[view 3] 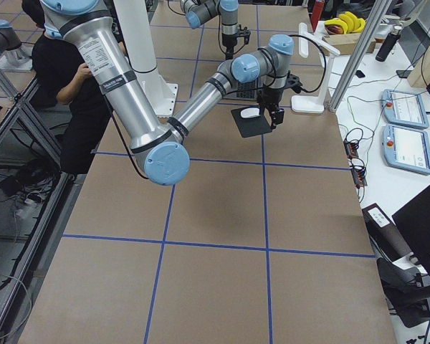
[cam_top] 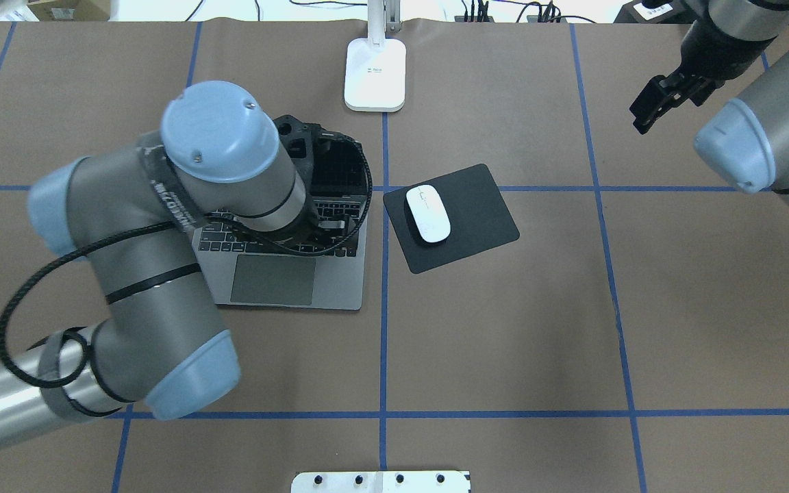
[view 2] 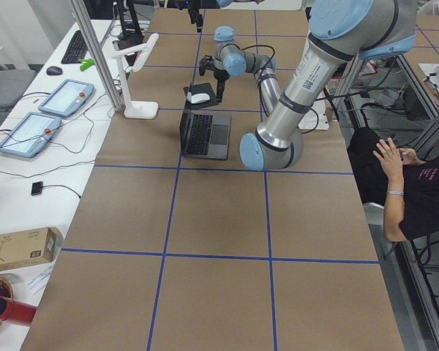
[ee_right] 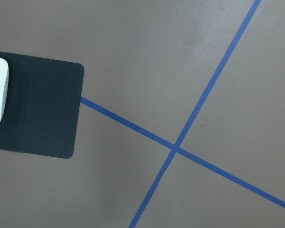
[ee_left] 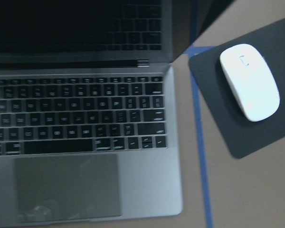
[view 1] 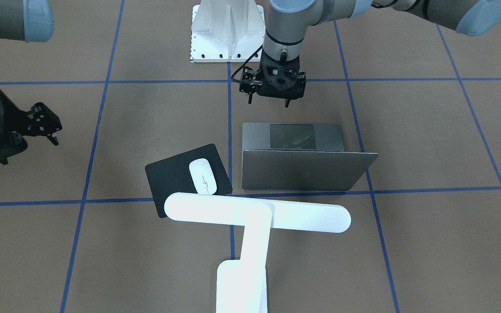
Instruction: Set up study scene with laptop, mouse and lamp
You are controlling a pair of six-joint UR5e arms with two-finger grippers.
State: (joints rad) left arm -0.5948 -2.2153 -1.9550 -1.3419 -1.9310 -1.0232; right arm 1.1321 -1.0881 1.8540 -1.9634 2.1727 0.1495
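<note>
Mouse (cam_top: 427, 213) on mat (cam_top: 480, 205) (beside laptop (cam_top: 340, 284))

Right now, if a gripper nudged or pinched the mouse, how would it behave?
The mouse looks glossy and rounded, so a pinch would probably slip. Low and flat, it should slide across the black mat rather than tip or roll.

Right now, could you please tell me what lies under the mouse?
A thin black mat lies under the mouse, flat on the brown table. The mat's patch directly beneath the mouse is covered, so unseen.
</note>
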